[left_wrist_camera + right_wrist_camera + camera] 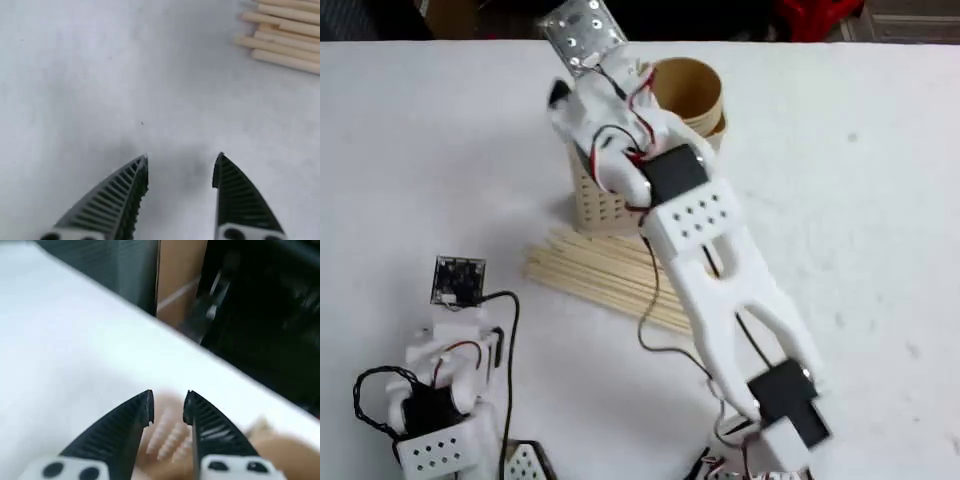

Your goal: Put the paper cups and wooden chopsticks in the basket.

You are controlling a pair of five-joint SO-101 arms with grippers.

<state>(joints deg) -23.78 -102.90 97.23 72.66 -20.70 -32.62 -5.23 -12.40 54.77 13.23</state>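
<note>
My right claw (167, 405) hangs over the basket (592, 205), jaws barely parted and empty, with the paper cups (692, 92) at its far side, in or beside it, I can't tell. My left claw (182, 160) is well open, holding nothing, near the chopsticks (605, 275) piled just beside the basket. I judge them light, stiff and smooth — apt to roll — so I'd pinch a few across their middle.

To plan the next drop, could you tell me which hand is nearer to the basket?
Right. The right hand hangs above the basket; the left hand is over bare table, short of the wooden chopsticks.
</note>
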